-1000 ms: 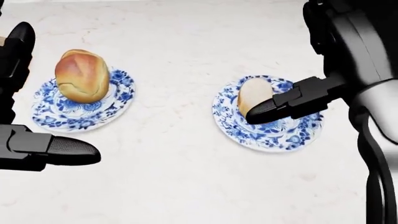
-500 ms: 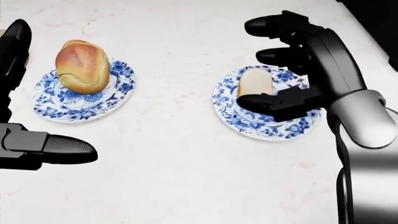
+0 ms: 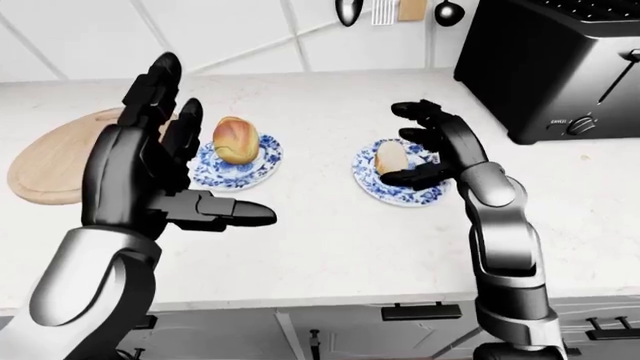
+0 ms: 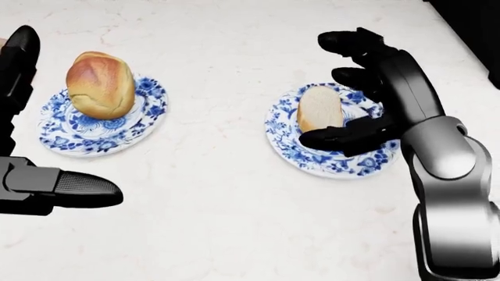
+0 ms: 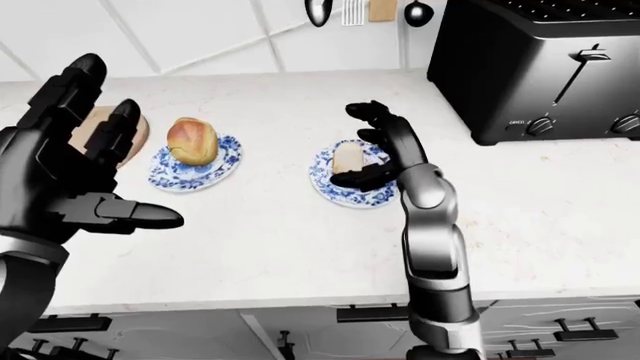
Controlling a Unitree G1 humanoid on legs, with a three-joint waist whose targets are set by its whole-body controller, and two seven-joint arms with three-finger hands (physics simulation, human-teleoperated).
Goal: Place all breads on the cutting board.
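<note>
Head view, right hand (image 4: pixel 356 88) still open, lowered closer around bread slice (image 4: pixel 319 109), left hand (image 3: pixel 150 172) open, unmoved

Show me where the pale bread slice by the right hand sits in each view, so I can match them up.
Left-eye view: bread slice right of centre, on the right-hand blue plate.
Head view: right of centre, upper half, between the open fingers of the right hand.
Right-eye view: near the centre.
Shared landmark: the round bun on the other plate, to the slice's left in every view.
</note>
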